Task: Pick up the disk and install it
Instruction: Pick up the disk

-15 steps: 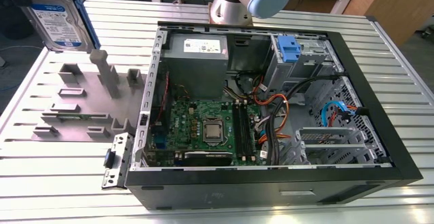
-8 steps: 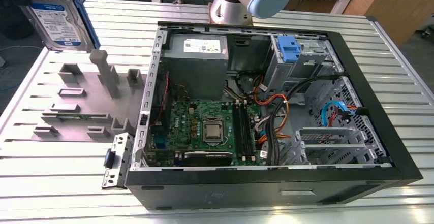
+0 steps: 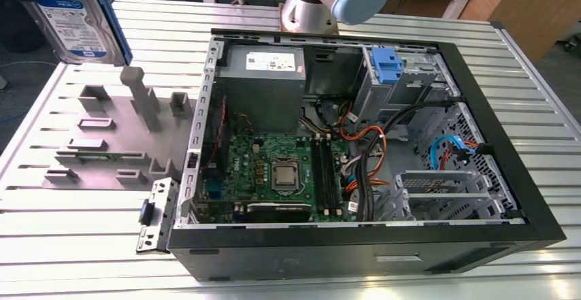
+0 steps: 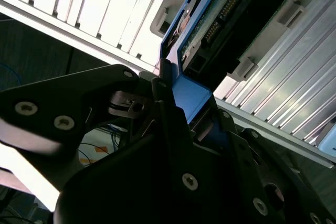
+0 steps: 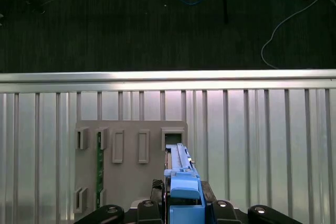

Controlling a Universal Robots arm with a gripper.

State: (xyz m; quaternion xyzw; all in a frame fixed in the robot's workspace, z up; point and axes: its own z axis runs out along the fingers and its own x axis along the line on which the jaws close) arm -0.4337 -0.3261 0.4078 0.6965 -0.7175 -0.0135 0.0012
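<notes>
Blue-railed disk (image 3: 77,18) clamped in the pincer (image 5: 184,205); open case (image 3: 363,242) holds a motherboard (image 3: 272,171).

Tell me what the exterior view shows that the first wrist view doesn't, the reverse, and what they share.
The exterior view adds the open black computer case with its green motherboard and grey power supply box. The first wrist view adds the dark floor, and the black gripper clamped on the silver-grey hard disk with blue rails. Both show that disk, the grey slotted fixture plate and the ribbed aluminium table.

Bright, even light w/ glare on table (image 3: 91,245); floor (image 5: 131,24) dim.
</notes>
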